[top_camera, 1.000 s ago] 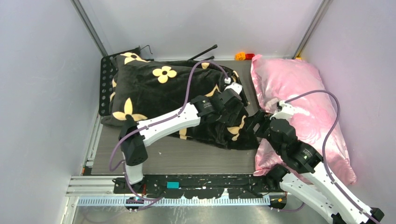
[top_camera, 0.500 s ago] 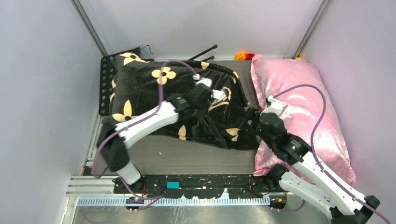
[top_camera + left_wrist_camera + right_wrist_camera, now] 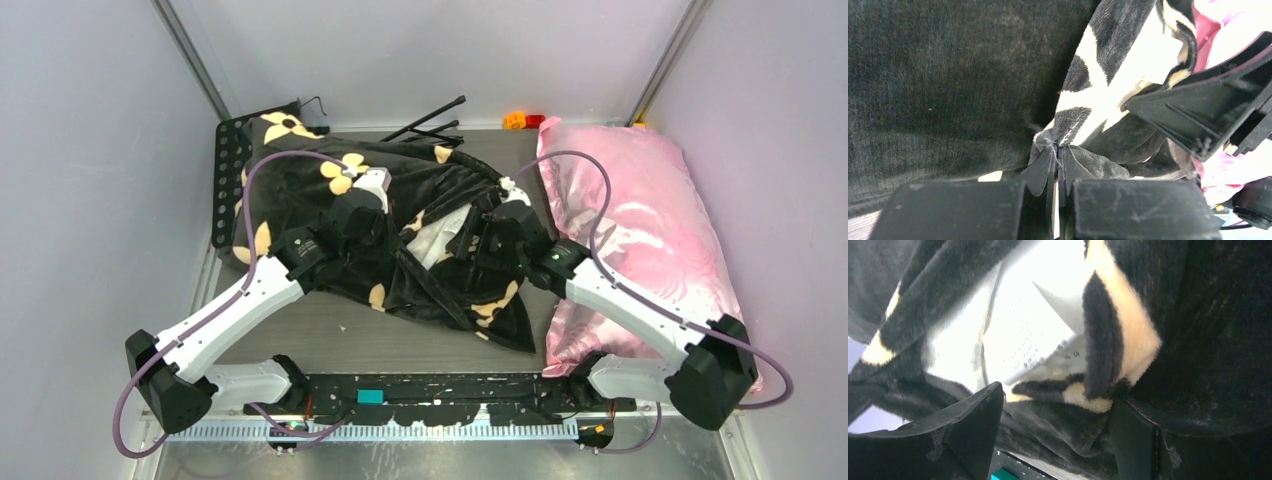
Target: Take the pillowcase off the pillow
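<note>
Top external view: count one pillowcase (image 3: 290, 200), bunched at centre-left of the table (image 3: 400, 345). One pillow (image 3: 432, 238) sits inside it. You see only a white patch of the pillow through the opening, between the two grippers. One pink pillow (image 3: 640, 220) lies along the right side, just beside the pillowcase.

Left wrist view: the left gripper (image 3: 1057, 150) has both fingers pressed together, pinching one small fold of black plush.

Right wrist view: the right gripper (image 3: 1055, 395) has both fingers spread wide. One fold of the pillowcase edge lies between them, not clamped. One printed tag (image 3: 1033, 340) shows on the white pillow just beyond that fold.

Two small blocks (image 3: 524, 120) sit at the table's far edge.
</note>
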{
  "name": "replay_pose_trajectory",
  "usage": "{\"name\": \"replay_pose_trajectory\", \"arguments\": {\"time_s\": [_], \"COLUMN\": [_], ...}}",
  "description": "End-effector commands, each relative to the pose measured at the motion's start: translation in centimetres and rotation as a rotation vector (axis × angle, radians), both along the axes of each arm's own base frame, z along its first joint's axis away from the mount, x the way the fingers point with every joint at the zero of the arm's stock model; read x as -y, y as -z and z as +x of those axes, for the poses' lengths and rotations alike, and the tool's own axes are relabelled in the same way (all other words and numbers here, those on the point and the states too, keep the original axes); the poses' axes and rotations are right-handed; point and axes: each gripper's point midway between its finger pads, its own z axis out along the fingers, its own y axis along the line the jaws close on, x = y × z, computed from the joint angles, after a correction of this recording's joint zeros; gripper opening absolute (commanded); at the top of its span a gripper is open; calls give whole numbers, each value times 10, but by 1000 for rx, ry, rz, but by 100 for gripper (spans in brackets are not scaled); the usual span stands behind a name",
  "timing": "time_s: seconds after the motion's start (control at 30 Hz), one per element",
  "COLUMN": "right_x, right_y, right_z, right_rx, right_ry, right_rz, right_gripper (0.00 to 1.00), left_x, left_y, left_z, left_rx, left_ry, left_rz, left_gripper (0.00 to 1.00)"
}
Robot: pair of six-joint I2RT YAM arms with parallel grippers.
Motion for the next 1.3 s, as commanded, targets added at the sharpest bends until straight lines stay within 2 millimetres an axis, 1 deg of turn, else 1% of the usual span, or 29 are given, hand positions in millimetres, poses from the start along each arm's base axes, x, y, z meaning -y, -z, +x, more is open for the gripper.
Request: {"name": "replay_pose_trajectory", "arguments": {"time_s": [0.0,0.07,0.13,0.17,0.23,0.27,0.3,0.33,0.4,0.47,0.53,0.6,0.63,0.67,0.7,0.73,0.83,0.87,0.9,0.93,0.97,1.07,1.1,1.17,1.27], "right_x": [7,35,56,62,77,85,94,102,117,127,133,133,131,127,121,116,103,98,92,86,79,66,64,61,58], "right_y": [-17,-9,-3,0,10,17,27,33,49,64,74,80,82,82,81,78,67,62,58,52,47,31,26,19,13], "right_z": [24,28,23,19,8,1,-6,-12,-23,-34,-42,-46,-47,-48,-48,-47,-44,-44,-44,-44,-45,-46,-45,-44,-45], "right_rx": [14,-8,-17,-15,-9,-6,-8,-4,-10,-29,-48,-59,-63,-61,-58,-56,-42,-35,-23,-8,5,54,70,88,95], "right_ry": [169,321,406,421,443,450,453,458,462,455,448,435,418,386,343,309,233,200,158,123,87,24,18,14,9], "right_rz": [-39,-112,-148,-149,-158,-167,-186,-202,-246,-281,-301,-307,-307,-305,-301,-297,-292,-287,-281,-264,-243,-175,-156,-132,-103], "right_gripper": [79,80,77,74,60,53,49,45,34,28,26,26,24,19,15,13,11,11,12,13,13,14,14,12,3], "left_x": [1,-1,-4,-6,-10,-11,-13,-14,-14,-16,-21,-32,-37,-42,-47,-50,-51,-46,-36,-23,-12,13,20,39,70], "left_y": [-3,-3,-2,-2,-1,1,3,5,10,18,25,38,45,49,54,57,61,59,55,47,36,-1,-9,-13,-18], "left_z": [-5,-6,-6,-6,-5,-5,-4,-4,-3,-2,0,1,2,3,4,5,6,3,-3,-11,-19,-40,-45,-55,-68], "left_rx": [-14,-17,-12,-10,-6,-7,-12,-18,-32,-50,-66,-96,-112,-128,-142,-153,-172,-177,-184,-175,-139,-23,-15,-26,1], "left_ry": [19,21,16,11,6,4,4,5,9,4,-13,-40,-54,-63,-69,-73,-68,-43,21,92,139,193,206,243,301], "left_rz": [-23,-15,1,10,33,45,59,74,101,139,179,259,307,356,402,436,468,448,418,395,393,434,435,423,394], "left_gripper": [0,0,0,0,0,0,0,0,0,0,0,0,0,0,0,0,0,2,11,23,29,34,34,37,44]}}
